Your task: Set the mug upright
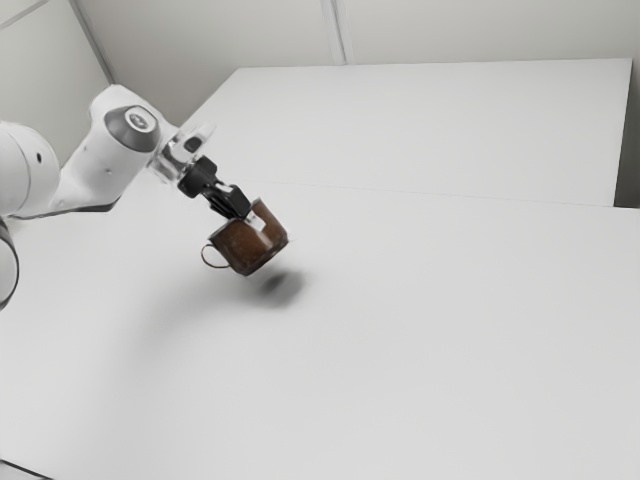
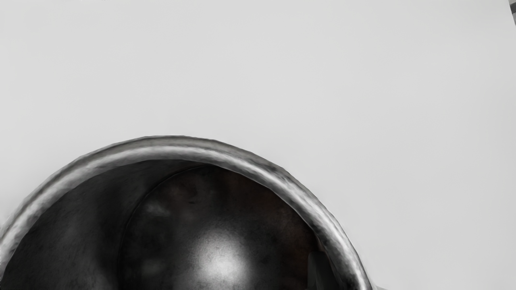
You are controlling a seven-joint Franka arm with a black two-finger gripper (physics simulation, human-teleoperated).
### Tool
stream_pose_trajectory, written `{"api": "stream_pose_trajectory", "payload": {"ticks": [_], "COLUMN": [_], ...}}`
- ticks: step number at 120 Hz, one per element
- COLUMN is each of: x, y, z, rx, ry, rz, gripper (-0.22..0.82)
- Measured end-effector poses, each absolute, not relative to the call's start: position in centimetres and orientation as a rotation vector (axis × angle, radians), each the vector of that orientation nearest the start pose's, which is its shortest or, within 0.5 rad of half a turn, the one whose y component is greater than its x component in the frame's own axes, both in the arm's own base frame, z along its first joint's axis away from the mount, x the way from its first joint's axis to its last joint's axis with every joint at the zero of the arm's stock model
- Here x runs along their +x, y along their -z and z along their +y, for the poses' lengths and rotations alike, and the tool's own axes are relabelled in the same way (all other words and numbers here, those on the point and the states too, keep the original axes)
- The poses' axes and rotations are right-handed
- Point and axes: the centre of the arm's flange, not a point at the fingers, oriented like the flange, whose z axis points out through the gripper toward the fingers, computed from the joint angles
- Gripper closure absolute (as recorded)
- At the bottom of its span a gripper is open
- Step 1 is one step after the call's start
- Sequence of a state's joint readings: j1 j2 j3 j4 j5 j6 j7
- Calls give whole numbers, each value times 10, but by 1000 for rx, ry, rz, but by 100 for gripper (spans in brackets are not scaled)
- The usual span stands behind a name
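- Your mug (image 1: 250, 246) hangs tilted above the table (image 1: 450, 340), mouth toward the arm; lifting looks done, levelling and setting down remain.
- You have the gripper (image 1: 256, 219) clamped on its wall (one finger inside).
- Table spreads widely toward the exterior view's right, probably room enough; mind the handle (image 1: 212, 257) when lowering.

Surface (image 1: 450, 350): white, plain, crossed by a thin seam (image 1: 400, 192)
Walls (image 1: 240, 30): pale grey, with a vertical strip (image 1: 337, 30)
Light: soft, casting a blurred shadow (image 1: 285, 287)
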State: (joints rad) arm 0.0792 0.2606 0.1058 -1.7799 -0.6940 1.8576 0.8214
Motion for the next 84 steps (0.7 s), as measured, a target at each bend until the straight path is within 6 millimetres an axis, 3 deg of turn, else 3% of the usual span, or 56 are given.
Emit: {"api": "stream_pose_trajectory", "payload": {"ticks": [8,18,44,56,62,84], "x": [622,626,627,576,554,516], "y": [-421,-418,-398,-404,-398,-368], "z": [47,36,21,6,-1,-25], "rx": [2602,2733,2908,2944,2957,2985], "ry": [-142,-99,-146,-165,-159,-140], "rz": [-587,-649,-561,-499,-467,-376], "gripper": [78,78,78,78,78,77]}}
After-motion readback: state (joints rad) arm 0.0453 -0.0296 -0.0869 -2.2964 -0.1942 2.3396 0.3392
